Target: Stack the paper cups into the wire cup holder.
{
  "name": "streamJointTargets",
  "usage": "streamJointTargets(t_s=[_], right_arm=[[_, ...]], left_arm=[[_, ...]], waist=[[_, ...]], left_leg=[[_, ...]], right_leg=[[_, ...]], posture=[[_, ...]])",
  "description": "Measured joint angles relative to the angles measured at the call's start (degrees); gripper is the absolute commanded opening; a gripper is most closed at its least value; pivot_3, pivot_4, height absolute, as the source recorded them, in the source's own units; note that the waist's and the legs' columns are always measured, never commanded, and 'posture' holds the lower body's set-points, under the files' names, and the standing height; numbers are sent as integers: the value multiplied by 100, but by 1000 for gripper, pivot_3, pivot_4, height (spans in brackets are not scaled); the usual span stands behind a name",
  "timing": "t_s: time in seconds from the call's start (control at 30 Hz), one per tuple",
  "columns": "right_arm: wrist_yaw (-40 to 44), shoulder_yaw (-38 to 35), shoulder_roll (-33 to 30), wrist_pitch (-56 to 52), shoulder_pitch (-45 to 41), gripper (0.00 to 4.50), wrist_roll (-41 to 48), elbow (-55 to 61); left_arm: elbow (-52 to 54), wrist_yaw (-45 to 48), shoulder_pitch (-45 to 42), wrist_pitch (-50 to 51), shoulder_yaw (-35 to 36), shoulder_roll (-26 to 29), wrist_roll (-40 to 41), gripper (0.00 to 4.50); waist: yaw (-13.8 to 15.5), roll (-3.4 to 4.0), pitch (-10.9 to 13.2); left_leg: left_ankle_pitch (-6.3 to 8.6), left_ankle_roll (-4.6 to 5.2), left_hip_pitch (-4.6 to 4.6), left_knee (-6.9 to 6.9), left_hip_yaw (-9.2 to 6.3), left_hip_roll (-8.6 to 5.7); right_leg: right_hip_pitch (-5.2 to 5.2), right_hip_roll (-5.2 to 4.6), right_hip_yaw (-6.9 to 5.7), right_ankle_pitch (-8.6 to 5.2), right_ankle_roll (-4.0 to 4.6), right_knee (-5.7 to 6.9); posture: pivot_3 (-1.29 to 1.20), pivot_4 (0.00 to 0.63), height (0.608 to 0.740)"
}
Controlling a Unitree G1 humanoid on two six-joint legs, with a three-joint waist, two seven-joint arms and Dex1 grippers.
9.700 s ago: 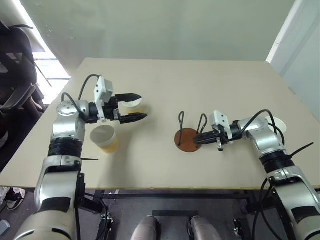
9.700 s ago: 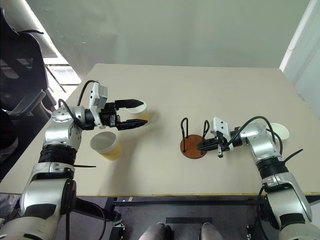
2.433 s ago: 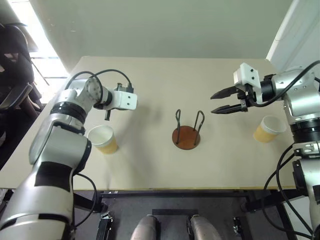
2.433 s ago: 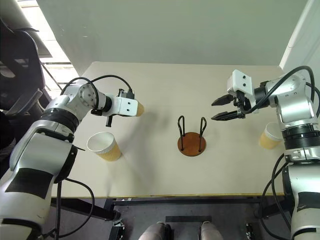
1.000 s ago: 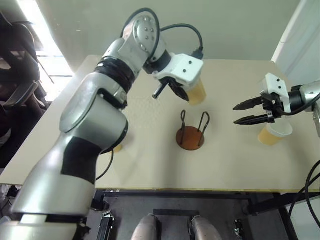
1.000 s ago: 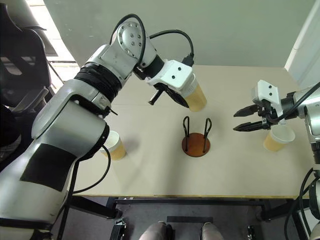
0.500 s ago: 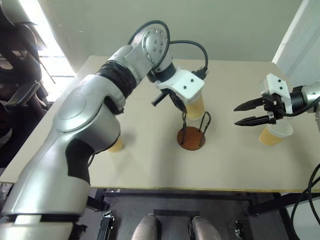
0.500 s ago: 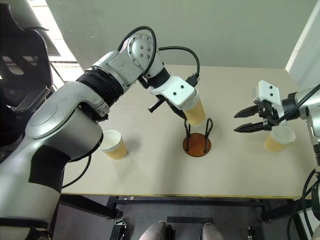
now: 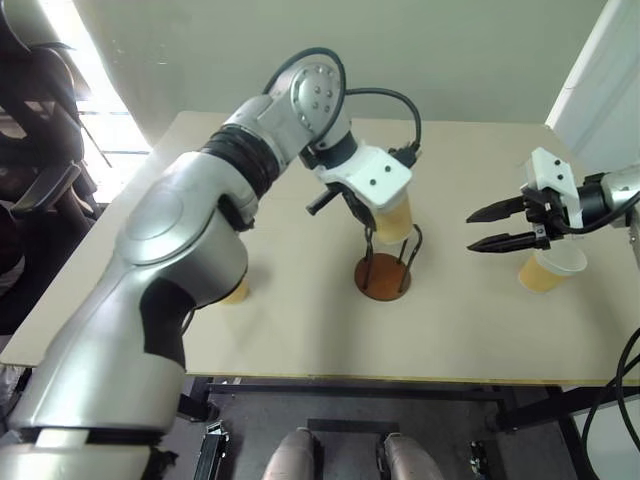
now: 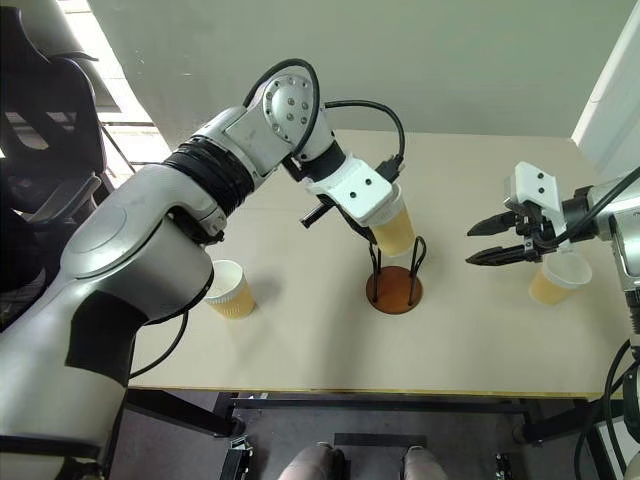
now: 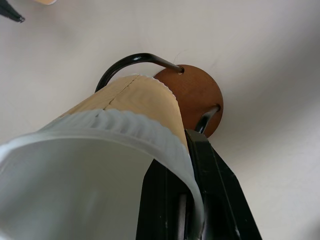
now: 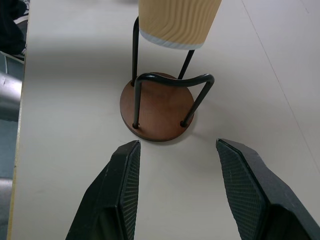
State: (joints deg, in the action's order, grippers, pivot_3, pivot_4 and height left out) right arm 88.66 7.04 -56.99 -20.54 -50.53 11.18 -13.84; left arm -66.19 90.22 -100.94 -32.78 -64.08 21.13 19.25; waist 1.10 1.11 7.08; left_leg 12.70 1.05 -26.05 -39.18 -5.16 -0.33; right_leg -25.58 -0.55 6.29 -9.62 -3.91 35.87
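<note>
At the centre of the right eye view, the left gripper (image 10: pixel 372 228) has its jaws closed on the rim of a paper cup (image 10: pixel 394 232), holding it tilted just above the wire cup holder (image 10: pixel 393 288), whose reddish-brown base sits on the tabletop (image 10: pixel 300 340). The left wrist view adds that one black finger (image 11: pixel 220 195) lies outside the cup wall, the cup's bottom hangs over one wire loop, and the disc base lies beyond. The right wrist view shows the cup bottom between the loop tops, clear of the base. At the right edge of the head views, the right gripper (image 10: pixel 490 242) hovers with jaws partly open and empty, just beside a second cup (image 10: pixel 557 277) upright on the tabletop. A third cup (image 10: pixel 229 289) stands at the left, behind the left arm. No writing or labels can be read.
</note>
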Motion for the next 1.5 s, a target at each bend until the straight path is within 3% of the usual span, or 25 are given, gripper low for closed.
streamJointTargets(t_s=[0.8,0.9,1.23,1.5], right_arm=[[-122,-9,-4,-54,62,2435,98,91],[-133,-9,-4,-54,63,2435,98,93],[-152,-9,-7,-82,77,2435,107,130],[-45,-4,9,-117,-321,2435,129,12]], left_arm=[[-608,3,84,-597,905,-334,-1393,31],[-628,4,84,-597,936,-335,-1488,592],[-675,5,107,-825,1280,-331,-1697,4128],[-674,9,289,-759,1572,-306,-1637,4128]], waist=[[6,0,0],[6,0,0],[7,0,0],[11,0,0]], left_leg=[[3,0,-1,3,0,-1],[3,1,-1,4,-1,-1],[4,1,-1,4,0,-1],[5,1,-1,4,-3,-1]], right_leg=[[0,0,2,-3,-3,-5],[0,0,1,-3,-3,-5],[0,0,2,-4,-4,-6],[-1,0,1,-5,-2,-5]], posture=[[0,150,740],[0,150,740],[0,150,740],[0,150,740]])
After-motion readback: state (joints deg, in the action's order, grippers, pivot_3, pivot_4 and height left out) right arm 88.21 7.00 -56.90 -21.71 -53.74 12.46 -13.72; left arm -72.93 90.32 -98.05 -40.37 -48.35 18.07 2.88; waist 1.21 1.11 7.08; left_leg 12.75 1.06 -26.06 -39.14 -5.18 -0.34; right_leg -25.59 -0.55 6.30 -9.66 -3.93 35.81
